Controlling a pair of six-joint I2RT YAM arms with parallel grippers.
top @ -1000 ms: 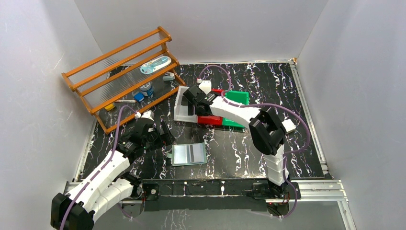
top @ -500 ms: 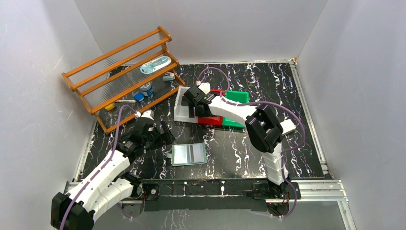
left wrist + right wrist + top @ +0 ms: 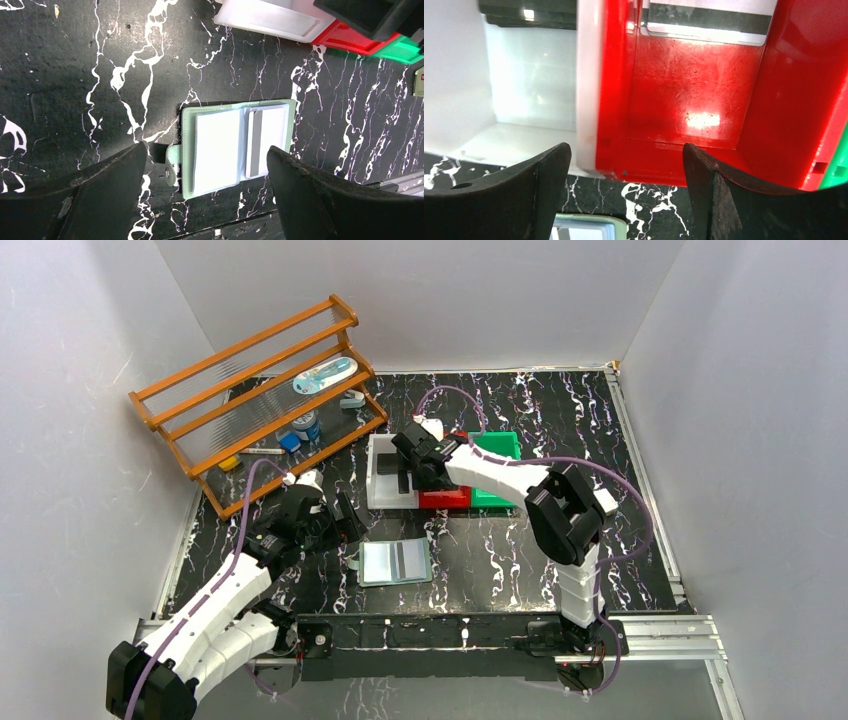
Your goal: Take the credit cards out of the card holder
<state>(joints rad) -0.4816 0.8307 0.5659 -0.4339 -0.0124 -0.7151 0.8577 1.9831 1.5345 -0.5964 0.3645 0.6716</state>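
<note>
The card holder [image 3: 395, 562] lies spread open on the black marbled table, grey-green with a small side tab. In the left wrist view, the card holder [image 3: 235, 147] shows a pale credit card [image 3: 260, 142] with a grey stripe in its right pocket. My left gripper [image 3: 345, 523] is open and empty above and left of the holder, its jaws wide apart [image 3: 207, 200]. My right gripper [image 3: 412, 475] is open and empty over the bins [image 3: 624, 200]. A striped pale card [image 3: 709, 20] lies in the red bin [image 3: 684, 100]. A dark card [image 3: 526, 12] lies in the white bin [image 3: 524, 85].
White [image 3: 378, 475], red [image 3: 445, 499] and green [image 3: 495, 445] bins stand side by side mid-table. An orange rack [image 3: 260, 390] with small items fills the back left. A small white box with a red mark [image 3: 419, 82] lies right of the holder.
My right arm has dipped slightly over the bins, and the white and red bins have turned from tilted to square. The left arm and the card holder have not moved.
</note>
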